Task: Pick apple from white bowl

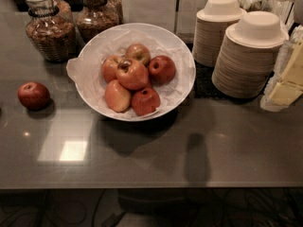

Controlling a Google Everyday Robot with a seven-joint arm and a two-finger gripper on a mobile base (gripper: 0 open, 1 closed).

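The apple tops the heap mid white bowl, propped up by smaller apples; the gripper is partly in view at the far right (grip: cannot tell).

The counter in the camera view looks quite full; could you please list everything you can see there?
apple: one, red-orange, on top of the pile in the white bowl
other apples: five, red to yellowish, around it in the bowl
white bowl: one, white, paper-lined, centre of the counter
loose apple: one, dark red, on the counter left of the bowl
glass jars: at least three, clear with brown contents, back left
paper bowl stacks: two, beige, right of the bowl
gripper finger: count unclear, pale yellow, far right
counter: one, dark grey
gripper: partly in view, far right
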